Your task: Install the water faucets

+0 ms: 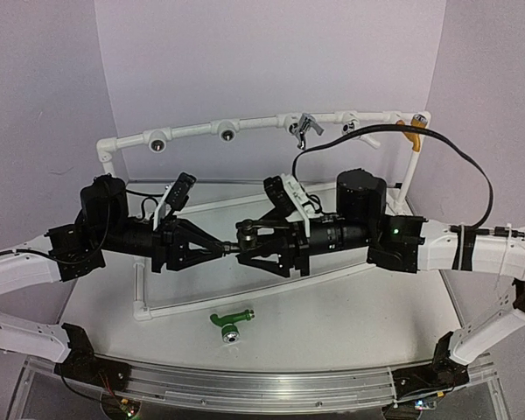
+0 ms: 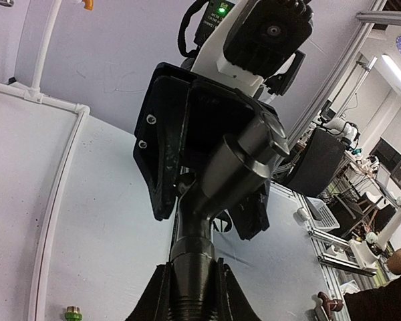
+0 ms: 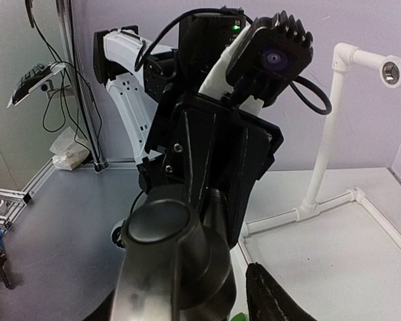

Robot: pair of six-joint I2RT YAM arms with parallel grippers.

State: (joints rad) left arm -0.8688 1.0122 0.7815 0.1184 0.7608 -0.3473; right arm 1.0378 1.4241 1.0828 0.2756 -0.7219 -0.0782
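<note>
Here, a glossy dark cylindrical faucet [image 2: 230,160].

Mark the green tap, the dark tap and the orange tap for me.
green tap [image 1: 232,317]: top view, on its green body.
dark tap [image 2: 227,174]: left wrist view, on its thick barrel.
orange tap [image 1: 413,135]: top view, on its curved spout.

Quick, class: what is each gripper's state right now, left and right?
Left gripper: shut on the dark faucet, at its threaded end.
Right gripper: jaws flank the same faucet's head; a grip cannot be told.
</note>
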